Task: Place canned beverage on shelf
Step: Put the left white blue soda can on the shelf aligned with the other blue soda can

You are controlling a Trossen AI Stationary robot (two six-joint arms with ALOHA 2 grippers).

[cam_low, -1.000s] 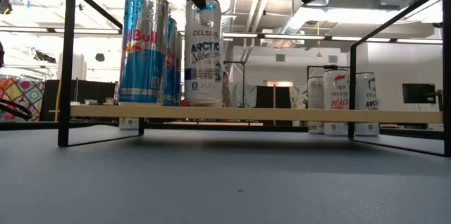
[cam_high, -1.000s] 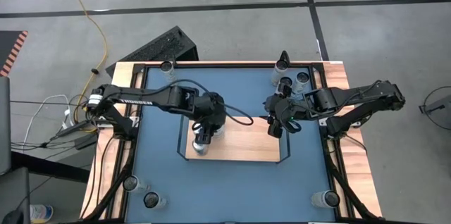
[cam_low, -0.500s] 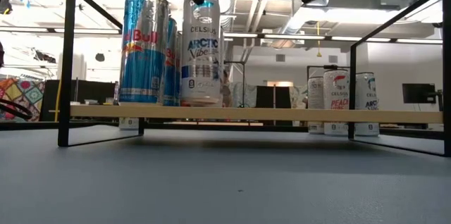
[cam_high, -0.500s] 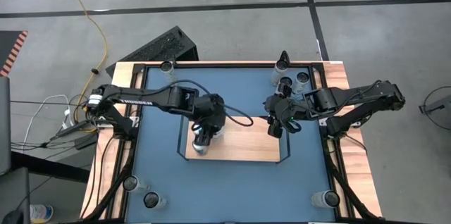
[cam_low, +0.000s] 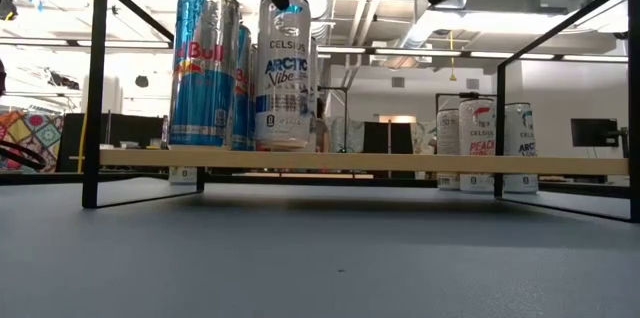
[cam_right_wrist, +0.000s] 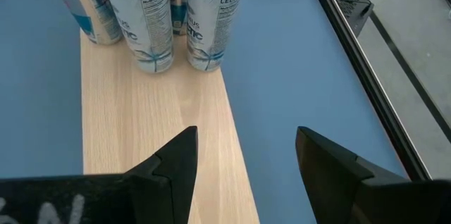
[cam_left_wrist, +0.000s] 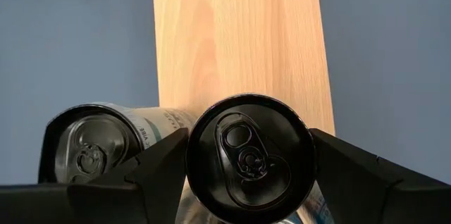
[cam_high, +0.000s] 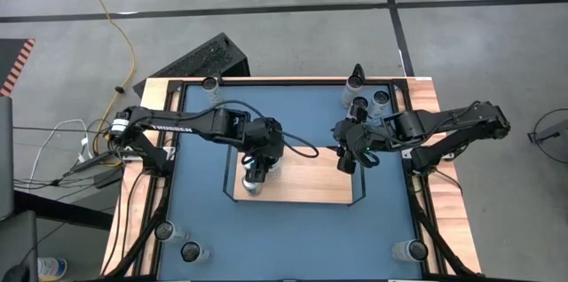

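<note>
At the left end of the shelf (cam_high: 306, 184), my left gripper (cam_high: 256, 172) reaches down over a white Celsius can (cam_low: 283, 73). The left wrist view shows my two dark fingers (cam_left_wrist: 151, 175) lying against either side of its black top, so I am grasping that can near the rim. In the low view the can looks upright, and its base meets the light-wood board beside a blue and silver Red Bull can (cam_low: 205, 68), which stands closer to the black end rail (cam_low: 100, 93). Another Red Bull and another Celsius can stand behind these two.

My right gripper (cam_high: 348, 154) hangs above the other end of the shelf, well apart from the left one. Its fingers (cam_right_wrist: 173, 164) are spread with nothing between them, only bare board and blue worktop (cam_high: 293, 238) showing in the gap.

More Celsius cans (cam_low: 478, 146) stand in a cluster on the worktop at the far right corner, off the shelf. Two cans stand near the worktop's near left corner and one near its near right corner as well.
</note>
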